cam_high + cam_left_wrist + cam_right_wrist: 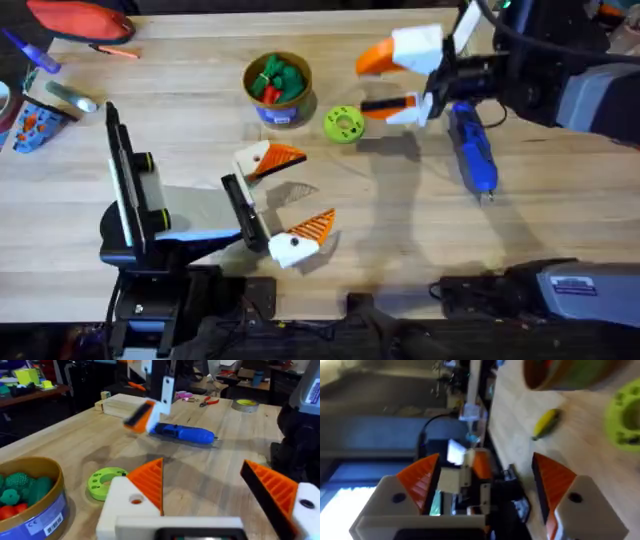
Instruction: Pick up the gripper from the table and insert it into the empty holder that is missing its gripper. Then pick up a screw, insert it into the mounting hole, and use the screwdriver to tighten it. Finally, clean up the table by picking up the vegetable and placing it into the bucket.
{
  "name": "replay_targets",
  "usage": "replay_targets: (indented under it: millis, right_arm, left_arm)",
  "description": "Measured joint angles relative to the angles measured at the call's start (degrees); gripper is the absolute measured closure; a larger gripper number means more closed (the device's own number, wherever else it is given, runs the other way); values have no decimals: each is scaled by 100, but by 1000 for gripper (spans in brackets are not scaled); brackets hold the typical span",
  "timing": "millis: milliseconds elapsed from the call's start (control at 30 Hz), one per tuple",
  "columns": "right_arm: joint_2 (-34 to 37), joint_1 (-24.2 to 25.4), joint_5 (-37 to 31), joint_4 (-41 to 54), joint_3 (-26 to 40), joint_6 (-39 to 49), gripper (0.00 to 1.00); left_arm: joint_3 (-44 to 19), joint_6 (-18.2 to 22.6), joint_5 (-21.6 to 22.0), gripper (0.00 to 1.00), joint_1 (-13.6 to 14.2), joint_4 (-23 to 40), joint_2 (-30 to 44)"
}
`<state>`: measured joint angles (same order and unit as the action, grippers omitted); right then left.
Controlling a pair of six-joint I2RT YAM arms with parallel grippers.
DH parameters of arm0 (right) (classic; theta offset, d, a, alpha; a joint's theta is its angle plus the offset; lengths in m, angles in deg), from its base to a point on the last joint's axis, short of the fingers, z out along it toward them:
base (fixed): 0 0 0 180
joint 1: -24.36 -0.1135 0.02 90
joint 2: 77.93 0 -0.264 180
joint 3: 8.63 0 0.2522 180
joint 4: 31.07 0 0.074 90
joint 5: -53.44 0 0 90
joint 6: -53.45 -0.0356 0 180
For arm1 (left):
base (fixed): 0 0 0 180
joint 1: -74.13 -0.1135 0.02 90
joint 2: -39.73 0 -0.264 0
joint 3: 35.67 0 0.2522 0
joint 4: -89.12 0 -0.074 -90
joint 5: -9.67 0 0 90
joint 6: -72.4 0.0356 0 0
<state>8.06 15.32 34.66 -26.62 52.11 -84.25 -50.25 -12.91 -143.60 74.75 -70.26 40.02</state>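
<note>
You are looking at a pale wooden table (pixel 400 230) with visible grain and plank seams. Your left gripper (pixel 288 198) is sitting spread wide near the middle of the table, nothing between its fingers. Each finger (pixel 268 160) is a white plastic block carrying an orange ribbed wedge pad, and the left wrist view is showing the same gap (pixel 210 490) with bare wood behind it. Your right gripper (pixel 400 80) is reaching in from the right side, raised above the wood and casting a soft shadow. It too is spread apart and empty, which its own camera confirms (pixel 487 485). The screwdriver (pixel 473 150) is lying flat on the table just beside the right gripper, toward the right edge. It is a chunky bright-blue barrel with a thin metal tip pointing at the near edge. From the left wrist it is showing as a smooth blue body (pixel 185 433) lying behind one of the right arm's fingers. The bucket (pixel 278 85) is standing upright at the far middle. It is round, with a tan rim and a blue lower band, and is holding knobbly green and red toy vegetables (pixel 276 78). A flat bright-green ring (pixel 343 124) is lying just to its right, between the bucket and the right gripper. The vegetable (pixel 546 423), small, yellow and tapered, is lying on bare wood near the bucket (pixel 560 372) and the ring (pixel 625 420). You cannot tell its place from overhead.
</note>
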Motion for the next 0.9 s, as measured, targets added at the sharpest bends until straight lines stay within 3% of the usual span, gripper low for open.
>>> replay_targets:
  millis: [133,267,300,333,500,600,633,800,900]
  right_arm:
    - [0,64,-527,975,37,809,10]
    - [-12,194,-1158,2188,476,1577,10]
    - [-37,226,-1392,2598,696,1819,10]
    - [-174,269,-2314,4101,1743,2705,10]
    - [-279,178,-3541,5505,3098,3690,10]
    - [-299,-79,-4448,6178,3669,4185,10]
    - [-299,-570,-5734,6835,4068,4673,9]
    - [-297,-1120,-6921,7340,4277,5013,9]
    - [-188,-1307,-7208,7463,4388,5079,9]
  left_arm:
    - [0,0,0,15,0,0,0]
    - [0,0,0,15,0,0,0]
    - [0,0,0,15,0,0,0]
    - [0,0,0,14,0,0,2]
    - [0,0,0,14,0,0,1]
    - [0,0,0,14,0,0,0]
    - [0,0,0,13,0,0,2]
    - [0,0,0,15,0,0,0]
    - [0,0,0,15,0,0,0]
